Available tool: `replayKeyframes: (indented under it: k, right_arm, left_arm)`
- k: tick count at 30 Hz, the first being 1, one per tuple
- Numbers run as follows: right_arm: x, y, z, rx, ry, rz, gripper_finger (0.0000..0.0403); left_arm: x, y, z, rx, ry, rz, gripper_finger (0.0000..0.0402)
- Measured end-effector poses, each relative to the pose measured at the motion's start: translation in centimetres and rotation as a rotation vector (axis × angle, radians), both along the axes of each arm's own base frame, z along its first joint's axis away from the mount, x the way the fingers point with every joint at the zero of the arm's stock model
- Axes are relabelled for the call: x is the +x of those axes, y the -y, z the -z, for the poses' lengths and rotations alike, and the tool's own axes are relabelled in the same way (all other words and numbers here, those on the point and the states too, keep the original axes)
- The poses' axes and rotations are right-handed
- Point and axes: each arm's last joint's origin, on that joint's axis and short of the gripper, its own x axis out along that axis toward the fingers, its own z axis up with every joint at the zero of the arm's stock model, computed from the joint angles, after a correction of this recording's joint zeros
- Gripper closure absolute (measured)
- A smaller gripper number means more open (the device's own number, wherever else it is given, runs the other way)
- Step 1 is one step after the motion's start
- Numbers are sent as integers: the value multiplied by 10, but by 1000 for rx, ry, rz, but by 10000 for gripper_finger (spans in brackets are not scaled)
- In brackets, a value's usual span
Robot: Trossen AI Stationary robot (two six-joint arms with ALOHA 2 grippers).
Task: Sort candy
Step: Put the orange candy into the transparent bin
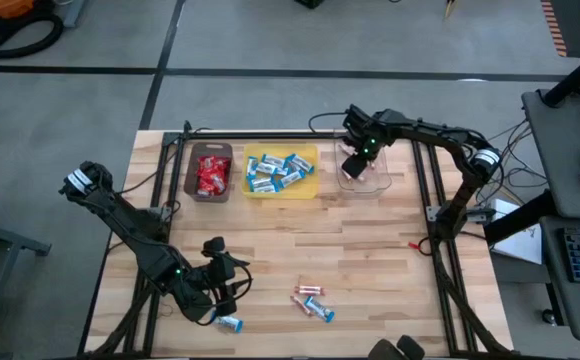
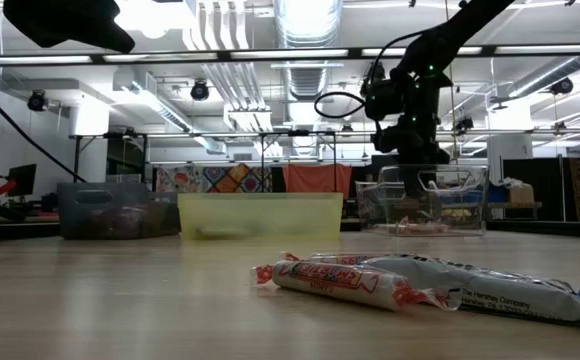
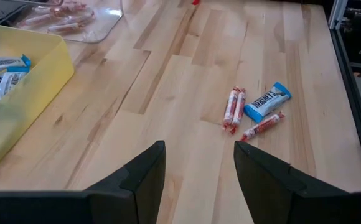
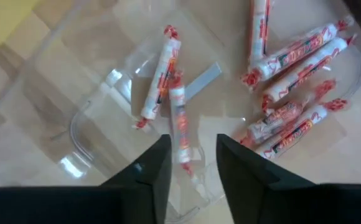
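Low view: brown bin (image 2: 105, 210) contents hard to make out.

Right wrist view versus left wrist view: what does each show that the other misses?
Only the right wrist view shows the right gripper, open above the clear bin, a stick between its fingers. Only the left wrist view shows the open left gripper and the loose candies on the table. Both show pink sticks in the clear bin.
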Motion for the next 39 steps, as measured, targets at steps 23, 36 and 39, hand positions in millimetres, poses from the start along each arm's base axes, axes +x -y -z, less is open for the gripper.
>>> replayKeyframes:
  k: [23,36,39]
  right_arm:
    - [6,-120,-127,-149,455,-231,252]
    - [9,-209,-145,-257,529,-362,250]
    - [10,-224,-145,-244,545,-407,250]
  left_arm:
    - [36,15,27,167,90,62,228]
    - [99,-3,70,182,65,299,228]
    - [113,-14,78,159,71,389,228]
